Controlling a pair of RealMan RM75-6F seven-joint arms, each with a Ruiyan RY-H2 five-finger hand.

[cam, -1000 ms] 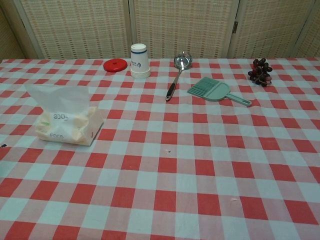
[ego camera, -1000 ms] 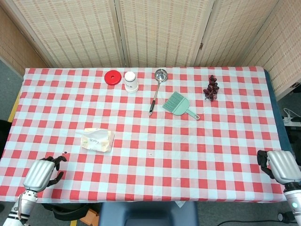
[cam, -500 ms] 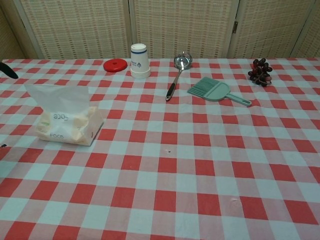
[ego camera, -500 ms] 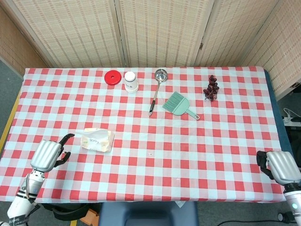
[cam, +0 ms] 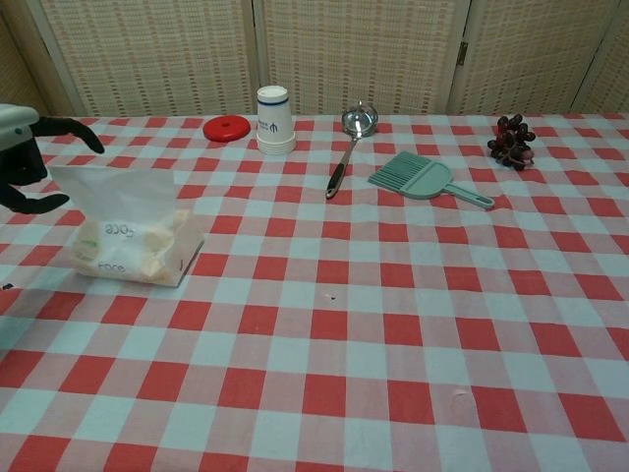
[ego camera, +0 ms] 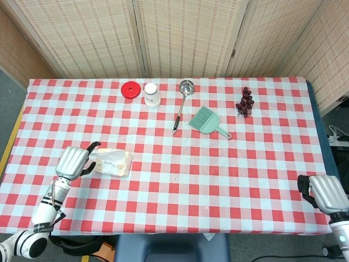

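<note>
Fingers of the left hand (ego camera: pixel 72 161) are spread apart, holding nothing, just left of the bag (ego camera: pixel 113 162) (clear plastic, pale contents), which lies on the desk (ego camera: pixel 218 174) near its left front. Right hand (ego camera: pixel 326 192) sits at the desk's right front corner, well apart from everything; whether its fingers are closed, I cannot tell. Cup (ego camera: pixel 151 94), lid (ego camera: pixel 130 89), ladle (ego camera: pixel 182 103), brush (ego camera: pixel 207 121) and grapes (ego camera: pixel 245 101) lie farther back.

The left robot hand (ego camera: pixel 73 161) has a silver, ribbed metallic back and black fingers (cam: pixel 71 129). Its wrist is a slim white segmented section with dark bands, widening into a white rounded forearm. The right robot hand (ego camera: pixel 326 191) shows the same silver shell, black fingers and white wrist.
</note>
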